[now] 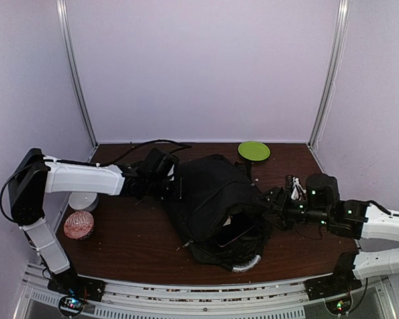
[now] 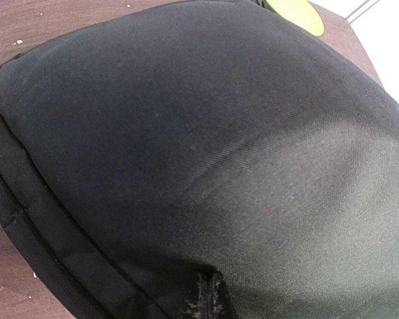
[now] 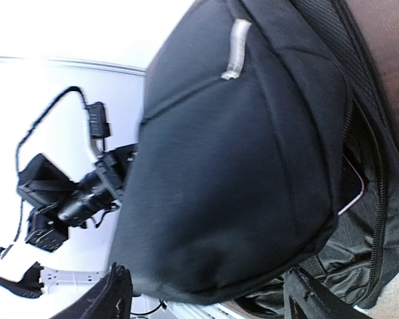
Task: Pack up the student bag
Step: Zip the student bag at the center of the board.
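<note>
The student bag (image 1: 216,199), a large black backpack, lies in the middle of the brown table (image 1: 139,246) with its zipped mouth gaping toward the front. A dark flat thing with a pink edge (image 3: 351,193) shows inside that mouth. My left gripper (image 1: 166,176) is pressed into the bag's left side. In the left wrist view its fingertips (image 2: 203,298) are together, pinching the black fabric (image 2: 206,146). My right gripper (image 1: 269,203) is at the bag's right side. It (image 3: 209,292) stands open, and the bag's bulging pocket (image 3: 239,166) lies between its spread fingers.
A lime green disc (image 1: 253,150) lies at the back of the table, behind the bag. A white round thing (image 1: 83,201) and a red patterned ball (image 1: 78,224) sit at the left edge under my left arm. White walls enclose three sides.
</note>
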`<state>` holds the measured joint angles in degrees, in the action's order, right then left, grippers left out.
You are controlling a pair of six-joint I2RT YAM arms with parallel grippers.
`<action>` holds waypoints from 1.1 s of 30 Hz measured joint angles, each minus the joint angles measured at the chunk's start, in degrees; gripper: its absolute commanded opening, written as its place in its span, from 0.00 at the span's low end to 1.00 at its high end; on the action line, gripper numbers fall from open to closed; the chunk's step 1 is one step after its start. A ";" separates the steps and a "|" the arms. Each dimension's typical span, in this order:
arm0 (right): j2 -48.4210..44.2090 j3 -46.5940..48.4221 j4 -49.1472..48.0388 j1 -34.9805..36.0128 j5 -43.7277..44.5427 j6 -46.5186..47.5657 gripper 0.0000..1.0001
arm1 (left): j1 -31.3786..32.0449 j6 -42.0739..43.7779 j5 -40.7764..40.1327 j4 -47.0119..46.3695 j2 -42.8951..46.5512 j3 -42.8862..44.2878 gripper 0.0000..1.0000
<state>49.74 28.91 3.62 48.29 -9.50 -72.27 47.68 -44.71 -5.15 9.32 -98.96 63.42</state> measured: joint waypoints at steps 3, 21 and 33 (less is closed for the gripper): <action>2.80 0.00 -0.83 0.24 0.00 -1.99 0.72 | -0.02 -0.39 -0.17 -0.11 -0.07 0.00 0.00; 5.77 10.67 16.68 -4.35 5.66 11.67 0.00 | -0.02 -2.14 0.00 -5.11 -3.41 0.00 0.00; 11.78 19.58 37.33 -4.74 18.36 30.58 0.75 | -0.61 -2.40 0.98 -7.63 -5.40 -0.48 0.00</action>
<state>61.52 48.49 40.95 43.55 8.86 -41.69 47.07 -47.11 -4.16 1.69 -104.36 62.94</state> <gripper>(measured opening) 0.616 0.009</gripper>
